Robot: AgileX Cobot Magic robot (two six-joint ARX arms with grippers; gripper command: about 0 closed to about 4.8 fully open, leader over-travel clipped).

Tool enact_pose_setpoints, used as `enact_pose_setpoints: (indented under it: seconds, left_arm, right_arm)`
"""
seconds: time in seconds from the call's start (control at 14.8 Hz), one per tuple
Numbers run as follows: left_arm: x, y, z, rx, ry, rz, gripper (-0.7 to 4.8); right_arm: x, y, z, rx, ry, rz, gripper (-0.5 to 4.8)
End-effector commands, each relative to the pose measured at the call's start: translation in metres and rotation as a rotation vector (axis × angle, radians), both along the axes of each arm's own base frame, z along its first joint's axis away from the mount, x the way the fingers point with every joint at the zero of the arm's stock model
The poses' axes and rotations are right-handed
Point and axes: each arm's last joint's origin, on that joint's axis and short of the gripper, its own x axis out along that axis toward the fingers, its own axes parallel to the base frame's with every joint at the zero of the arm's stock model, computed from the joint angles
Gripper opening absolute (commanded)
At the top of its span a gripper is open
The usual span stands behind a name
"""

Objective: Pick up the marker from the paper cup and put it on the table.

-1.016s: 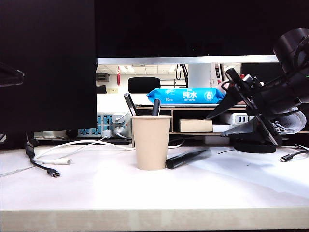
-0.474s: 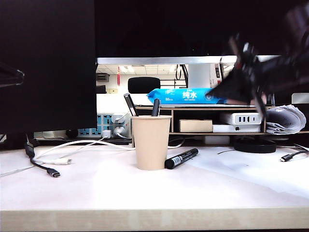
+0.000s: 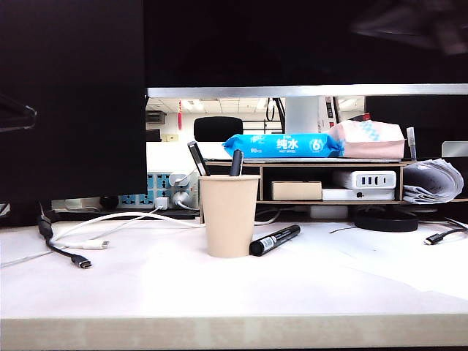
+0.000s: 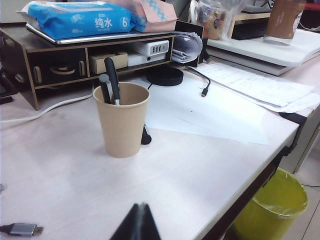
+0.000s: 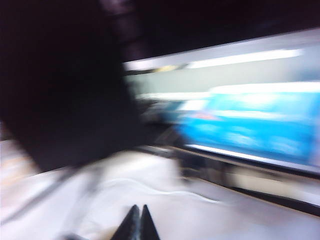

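Two slim dark pens (image 3: 197, 158) are being held upright in the plain beige paper cup (image 3: 229, 215), while the thick black marker with white lettering (image 3: 275, 239) is lying on the wide white table (image 3: 146, 281), just beside the cup's base. The left gripper (image 4: 138, 222) and the right gripper (image 5: 138, 221), the latter badly blurred, are both being kept pinched together, empty.

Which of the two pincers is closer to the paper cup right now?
Probably the left. The left pincer, shut, sits low over the table, facing the paper cup. The right pincer, also shut, hangs high, off to the cup's right.
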Motion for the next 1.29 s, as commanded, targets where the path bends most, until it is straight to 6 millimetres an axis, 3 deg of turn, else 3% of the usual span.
enact_pose_setpoints:
  seconds: [0.07,0.27,0.47,0.81,1.29]
  left_arm:
    - [0.001,0.001,0.001,-0.001,-0.007,0.01,-0.06]
    - [0.01,0.012,0.001,-0.001,-0.007,0.16,-0.06]
    - [0.021,0.034,0.001,0.0,-0.007,0.414,-0.06]
    - [0.026,0.057,0.001,0.001,-0.007,0.652,-0.06]
    - [0.026,0.058,0.001,0.001,-0.007,0.67,-0.06]
  right_arm:
    - [-0.042,-0.012,-0.022,0.009,-0.093,-0.318,-0.06]
    - [-0.069,-0.018,-0.04,0.04,-0.16,-0.43,-0.06]
    - [-0.071,-0.018,-0.047,0.034,-0.119,-0.425,-0.06]
    - [-0.07,-0.019,-0.048,0.019,-0.122,-0.45,-0.06]
    - [-0.053,-0.017,-0.067,-0.147,-0.072,-0.451,-0.06]
